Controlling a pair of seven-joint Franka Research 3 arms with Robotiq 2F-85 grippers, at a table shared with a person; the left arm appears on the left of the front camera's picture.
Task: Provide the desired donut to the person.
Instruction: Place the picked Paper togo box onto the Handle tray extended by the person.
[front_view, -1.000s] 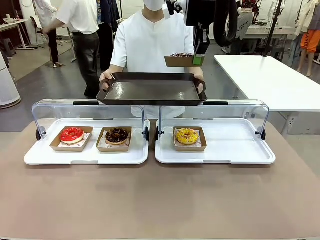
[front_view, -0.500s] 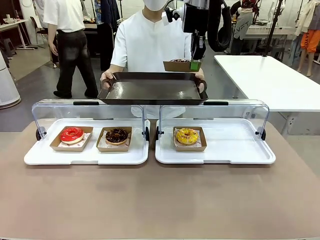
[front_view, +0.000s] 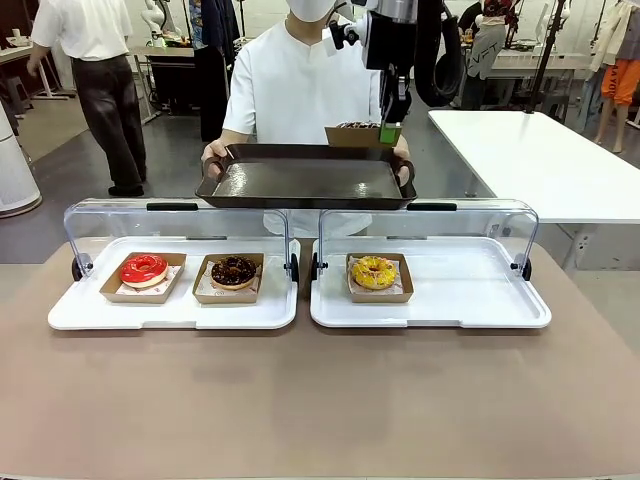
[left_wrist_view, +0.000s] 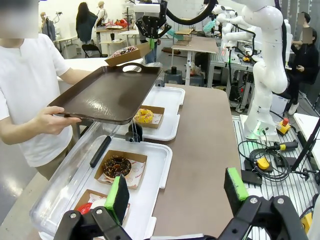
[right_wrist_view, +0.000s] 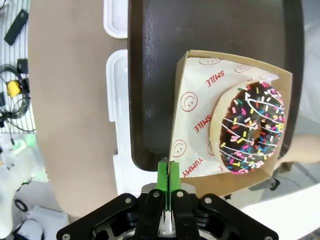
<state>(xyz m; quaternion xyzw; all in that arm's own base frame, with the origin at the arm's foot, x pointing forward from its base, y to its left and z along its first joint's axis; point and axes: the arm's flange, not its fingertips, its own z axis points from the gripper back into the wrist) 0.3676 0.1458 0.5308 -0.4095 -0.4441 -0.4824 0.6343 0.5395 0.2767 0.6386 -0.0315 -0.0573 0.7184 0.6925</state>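
The person (front_view: 300, 80) in a white shirt stands at the far side holding a dark brown tray (front_view: 305, 182) level over the display covers. My right gripper (front_view: 390, 128) is shut on the edge of a cardboard donut box (front_view: 355, 135) and holds it just above the tray's far right corner. In the right wrist view the green pads (right_wrist_view: 161, 181) pinch the box's paper edge, and the chocolate sprinkle donut (right_wrist_view: 251, 129) sits in the box over the tray (right_wrist_view: 155, 75). My left gripper (left_wrist_view: 176, 192) hangs open with nothing between its fingers, above the near left of the table.
Two white display trays (front_view: 460, 300) with raised clear lids sit on the brown table. The left one holds a red donut (front_view: 143, 268) and a chocolate donut (front_view: 234, 270), the right one a yellow donut (front_view: 373, 272). A white table (front_view: 540, 160) stands behind on the right.
My right gripper has carried the boxed donut slightly left and closer over the tray's corner. A bystander behind has walked off to the left. The left gripper stays as it was.
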